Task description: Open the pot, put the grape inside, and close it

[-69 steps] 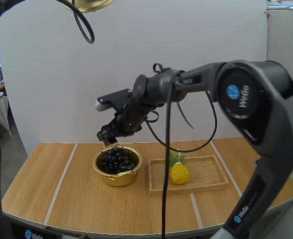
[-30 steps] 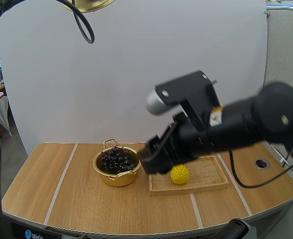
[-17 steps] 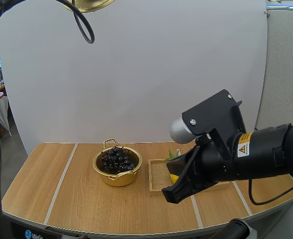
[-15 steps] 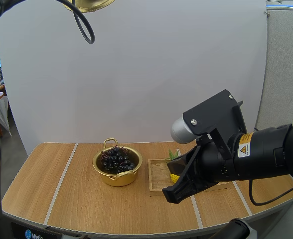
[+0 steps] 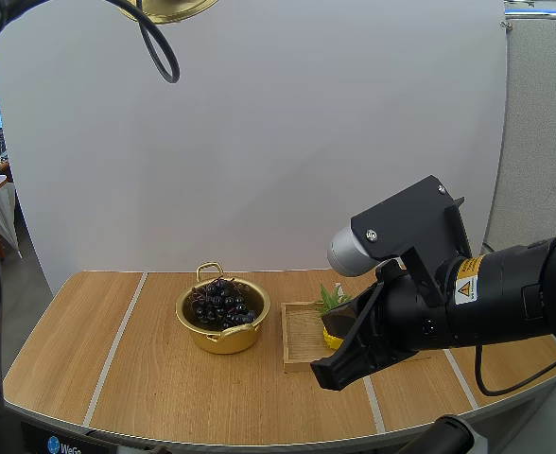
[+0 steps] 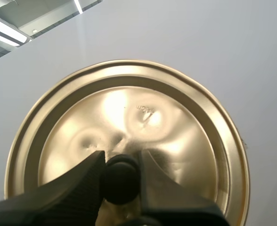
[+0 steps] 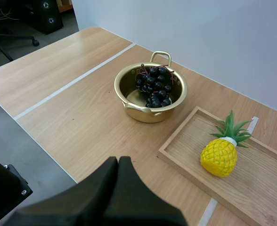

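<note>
High view: right gripper (image 5: 321,378), fingers pressed together on nothing, hangs over the table's (image 5: 165,378) near side. Farther left, well apart, the open pot (image 5: 223,339) holds the grapes (image 5: 221,303). High above, left gripper (image 6: 121,157) pinches the lid's (image 6: 176,108) knob (image 6: 121,181).

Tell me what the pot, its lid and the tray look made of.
The pot seems metal with a shiny gold finish, judging by reflections on its wall. The lid looks the same, glossy with glare spots; its knob is probably black plastic. The tray looks like pale matte wood with grain.
</note>
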### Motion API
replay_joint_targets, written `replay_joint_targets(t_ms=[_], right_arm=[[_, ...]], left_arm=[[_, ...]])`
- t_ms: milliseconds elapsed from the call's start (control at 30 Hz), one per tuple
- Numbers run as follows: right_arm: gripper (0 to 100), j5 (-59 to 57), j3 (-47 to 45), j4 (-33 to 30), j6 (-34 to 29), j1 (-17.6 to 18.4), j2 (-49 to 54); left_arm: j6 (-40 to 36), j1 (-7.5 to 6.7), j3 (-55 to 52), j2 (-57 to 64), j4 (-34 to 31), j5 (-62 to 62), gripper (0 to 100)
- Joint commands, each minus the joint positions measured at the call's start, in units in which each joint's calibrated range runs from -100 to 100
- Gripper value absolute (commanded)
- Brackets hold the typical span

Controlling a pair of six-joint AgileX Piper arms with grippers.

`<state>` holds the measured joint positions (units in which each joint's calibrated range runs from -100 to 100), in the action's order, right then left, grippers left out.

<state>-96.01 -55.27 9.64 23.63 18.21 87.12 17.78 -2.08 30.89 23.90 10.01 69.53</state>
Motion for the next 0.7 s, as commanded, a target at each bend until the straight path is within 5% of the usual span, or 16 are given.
replay_joint_targets(t_ms=[0, 433, 667], right_arm=[[0, -0.3, -0.1, -0.4, 0.0, 0.0, 0.5], [0, -0.3, -0.1, -1.5, 0.0, 0.0, 0.5], [0, -0.3, -0.1, -1.7, 0.0, 0.0, 0.5]], left_arm=[[-0.4, -0.16, 0.5, 0.5, 0.0, -2.0, 0], [-0.4, -0.16, 0.5, 0.5, 0.0, -0.1, 0], [-0.4, -0.16, 0.5, -0.1, -0.4, 27.9, 0]])
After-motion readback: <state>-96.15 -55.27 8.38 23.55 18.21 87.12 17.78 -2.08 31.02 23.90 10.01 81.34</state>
